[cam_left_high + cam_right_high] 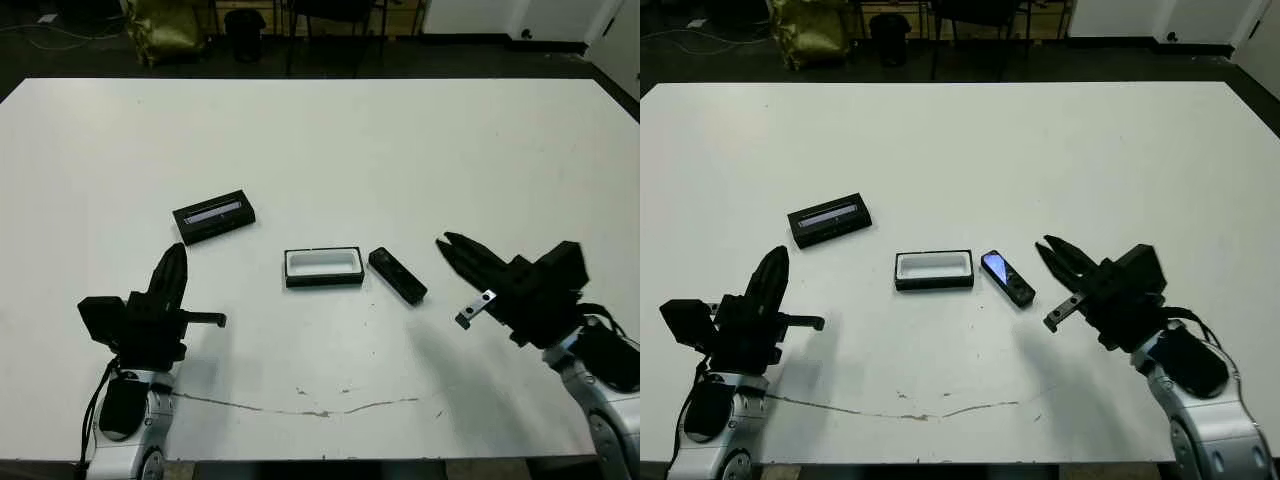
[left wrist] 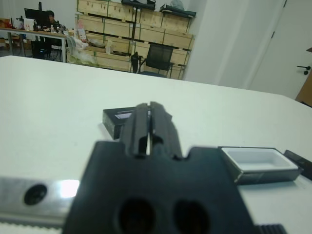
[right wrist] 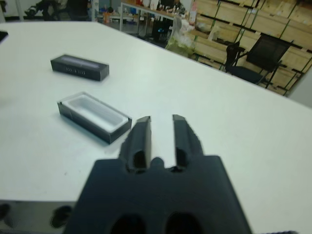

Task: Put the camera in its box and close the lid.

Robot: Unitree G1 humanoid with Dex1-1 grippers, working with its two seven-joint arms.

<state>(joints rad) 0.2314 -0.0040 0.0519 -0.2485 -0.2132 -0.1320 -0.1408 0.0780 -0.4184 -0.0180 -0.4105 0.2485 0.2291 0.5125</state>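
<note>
Standing at the near edge of the white table (image 1: 320, 130), going left to right with the box as the landmark: the left gripper (image 1: 172, 262) sits well to the left of the box and nearer the table's front edge, hovering over bare tabletop, its two black fingers (image 2: 138, 124) pressed almost together with only a thin slit between them, gripping nothing. Beyond it, left of the box and farther from the front edge, lies the lid (image 1: 215, 216), flat on the table with its pale glossy stripe facing up, well apart from the box. The box (image 1: 323, 267) itself rests near the middle of the table, open side up, its white lining bare. Just to the right of the box lies the camera (image 1: 397, 275), a slim black bar set at a slant, its nearer-to-box end close to the box's right corner but not inside it; a shiny bluish patch shows at that end in the right eye view. Right of the camera, the right gripper (image 1: 449, 244) points toward it from above the tabletop, fingers (image 3: 141, 139) parted by a narrow gap and empty, near the camera but clear of it.
</note>
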